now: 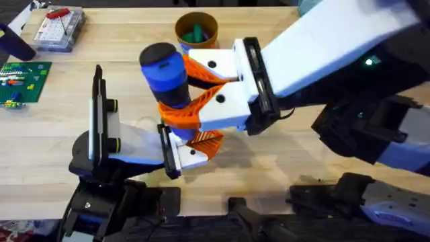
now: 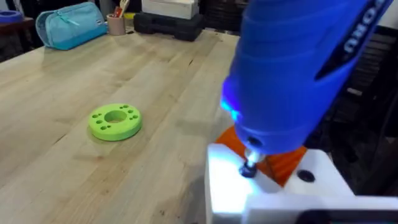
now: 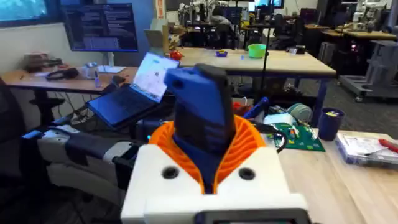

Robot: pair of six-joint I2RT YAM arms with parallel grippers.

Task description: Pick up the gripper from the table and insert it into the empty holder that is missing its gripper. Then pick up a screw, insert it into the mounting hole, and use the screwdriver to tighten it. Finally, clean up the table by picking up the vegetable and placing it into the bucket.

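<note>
Right claw grips screwdriver — upright, tip down.

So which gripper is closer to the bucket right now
The right gripper. It is shut on the screwdriver just in front of the bucket; the left gripper sits lower, farther from it.

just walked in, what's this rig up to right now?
The right hand is clamped on the blue screwdriver, holding it upright with its tip down on a screw in the white part of the left gripper. The bucket at the far side of the table already holds something green. A green disc lies nearby.
</note>
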